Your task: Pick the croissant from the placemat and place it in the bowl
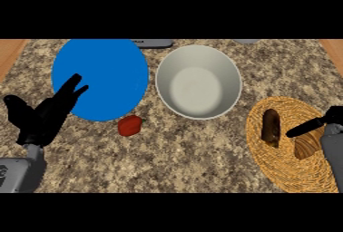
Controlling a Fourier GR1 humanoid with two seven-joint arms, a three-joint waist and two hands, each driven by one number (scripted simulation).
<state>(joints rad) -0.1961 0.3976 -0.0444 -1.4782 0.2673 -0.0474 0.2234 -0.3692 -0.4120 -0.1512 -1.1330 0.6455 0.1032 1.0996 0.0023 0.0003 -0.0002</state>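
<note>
A golden brown croissant lies on a round woven straw placemat at the right of the counter. My right hand reaches over the placemat's right side, with straight fingers pointing left toward a dark brown item beside the croissant and a small gap between them. A white bowl stands empty at the middle of the counter, left of the placemat. My left hand rests open at the left edge, fingers up, holding nothing.
A blue plate lies at the left, partly behind my left hand. A small red object sits on the granite counter in front of the plate. Grey items show at the counter's far edge.
</note>
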